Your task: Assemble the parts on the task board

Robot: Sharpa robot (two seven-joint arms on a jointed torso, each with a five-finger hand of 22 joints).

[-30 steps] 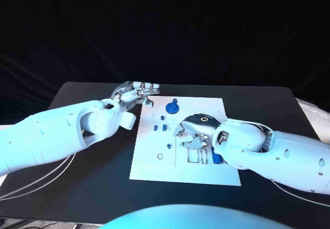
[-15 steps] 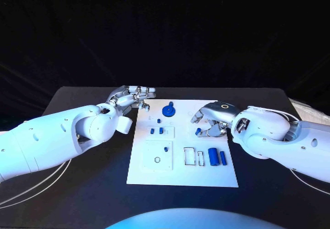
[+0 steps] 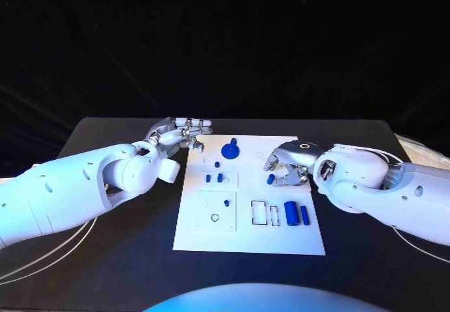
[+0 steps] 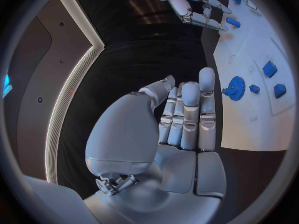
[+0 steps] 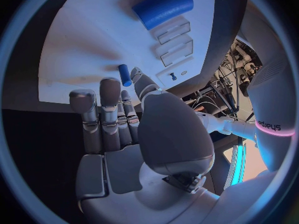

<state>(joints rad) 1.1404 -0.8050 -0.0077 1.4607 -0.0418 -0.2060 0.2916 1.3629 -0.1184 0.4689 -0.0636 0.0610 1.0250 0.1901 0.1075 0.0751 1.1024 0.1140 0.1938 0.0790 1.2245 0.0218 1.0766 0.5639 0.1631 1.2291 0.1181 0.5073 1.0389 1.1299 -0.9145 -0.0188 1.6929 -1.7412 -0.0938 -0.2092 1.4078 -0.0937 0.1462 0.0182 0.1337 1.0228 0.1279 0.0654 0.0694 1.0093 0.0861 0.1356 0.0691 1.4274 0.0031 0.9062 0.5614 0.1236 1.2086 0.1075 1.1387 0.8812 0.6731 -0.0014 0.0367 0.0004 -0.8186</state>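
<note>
The white task board (image 3: 246, 229) lies mid-table. My left hand (image 3: 178, 135) hovers by its far left corner with its fingers straight and holds nothing. My right hand (image 3: 286, 166) is over the board's right side and reaches for a small blue peg (image 3: 270, 178); the peg (image 5: 124, 74) shows at the fingertips in the right wrist view. A blue gear-like part (image 3: 231, 151) sits near the far edge. Two small blue pieces (image 3: 214, 177) stand left of centre. Two blue cylinders (image 3: 297, 212) lie by the empty slots (image 3: 263, 212).
The black table (image 3: 112, 130) surrounds the board. A square plate with a hole (image 3: 216, 211) sits on the board's near left. In the left wrist view I see the gear (image 4: 235, 88) and my right hand (image 4: 193, 7) beyond my own fingers.
The camera has shifted. My right hand has left the slots and cylinders, uncovering them, and now stands toward the board's far right side. The left hand has stayed in place.
</note>
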